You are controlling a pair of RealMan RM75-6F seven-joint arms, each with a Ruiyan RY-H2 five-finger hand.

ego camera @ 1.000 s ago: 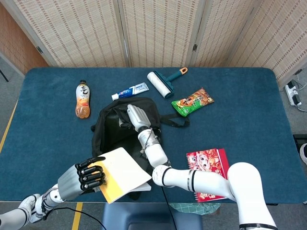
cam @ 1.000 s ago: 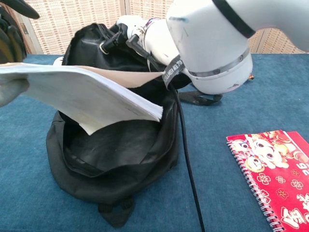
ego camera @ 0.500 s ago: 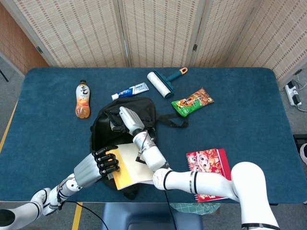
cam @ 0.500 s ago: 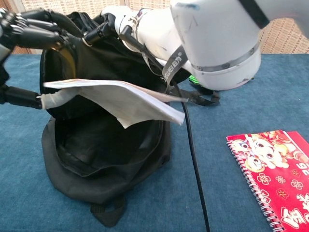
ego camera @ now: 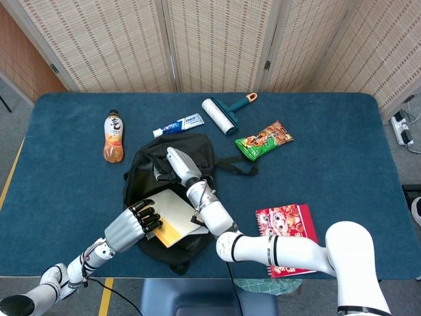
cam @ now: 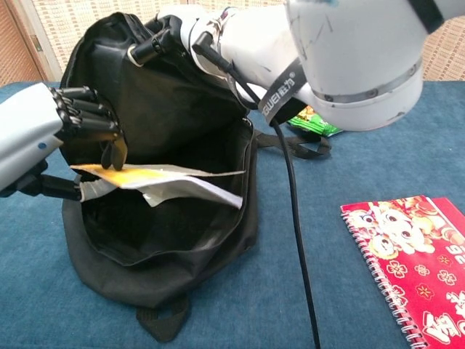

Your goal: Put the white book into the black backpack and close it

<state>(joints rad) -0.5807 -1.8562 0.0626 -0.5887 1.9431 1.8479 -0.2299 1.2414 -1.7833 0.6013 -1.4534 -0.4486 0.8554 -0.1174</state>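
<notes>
The black backpack lies open in the middle of the table. My right hand grips its upper flap and holds it raised. The white book, with a yellow-orange edge, lies roughly flat and partly inside the bag's mouth. My left hand holds the book by its left edge, fingers curled over the top. The book's far end is still visible over the bag's open mouth.
Behind the bag lie an orange drink bottle, a toothpaste tube, a lint roller and a green snack bag. A red spiral notebook lies at the front right. My right forearm's cable hangs across the bag's right side.
My left hand has carried the book forward and down, from above the table's front edge into the backpack's opening. The right hand has kept the flap lifted.
</notes>
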